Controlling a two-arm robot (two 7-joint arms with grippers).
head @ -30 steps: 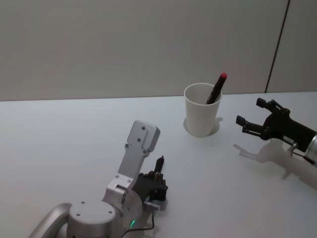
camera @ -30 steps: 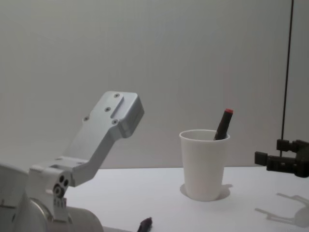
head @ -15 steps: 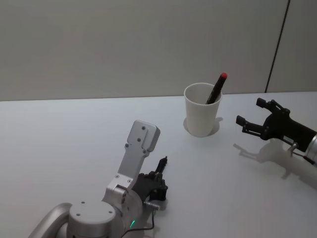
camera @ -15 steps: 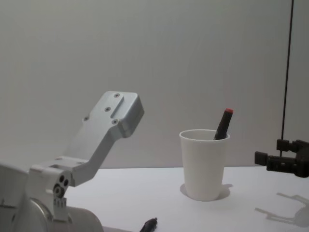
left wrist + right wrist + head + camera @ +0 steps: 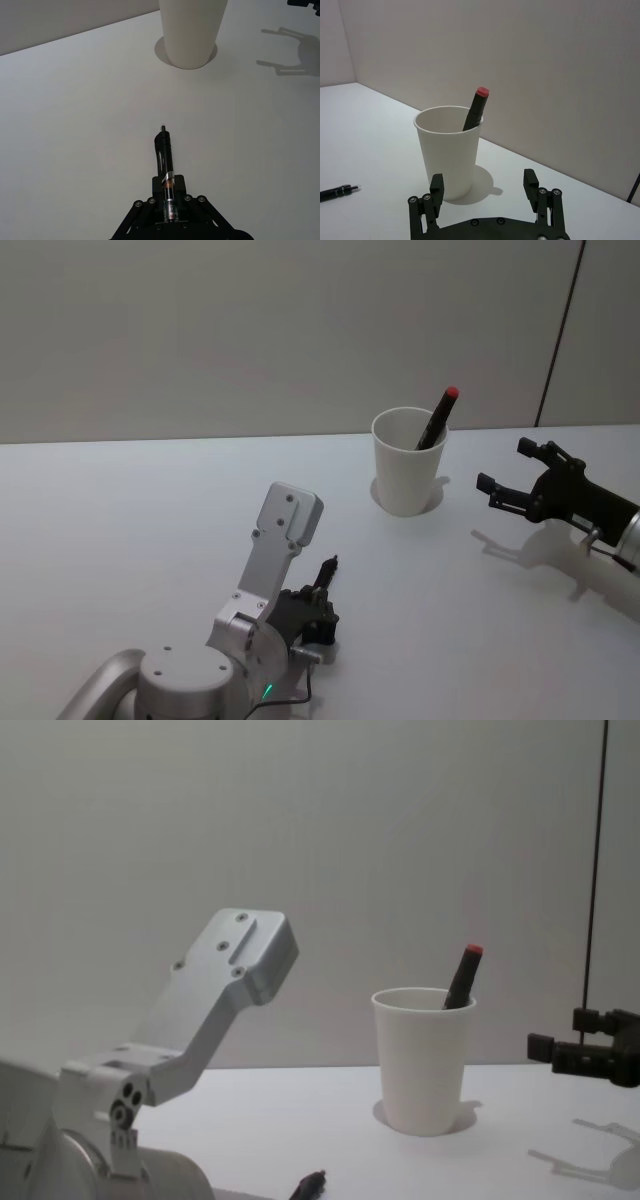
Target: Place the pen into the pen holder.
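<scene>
Pen (image 5: 164, 150) clamped in left gripper (image 5: 168, 192) jaws, aimed at pen holder (image 5: 408, 475) at 1 o'clock for insertion; right gripper (image 5: 504, 466) idle, 3 o'clock, jaws apart.

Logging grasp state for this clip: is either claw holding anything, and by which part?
The left claw holds a black pen by its lower barrel, the button end sticking out forward. The right claw is open and empty.

The left arm (image 5: 285, 530) was cast in silver-grey metal, its boxy link dotted with small round screws; a green light (image 5: 268, 691) and a thin black cable (image 5: 300, 702) were seen at its joint. The left gripper (image 5: 168, 186) and right gripper (image 5: 503, 466) were finished in black.
</scene>
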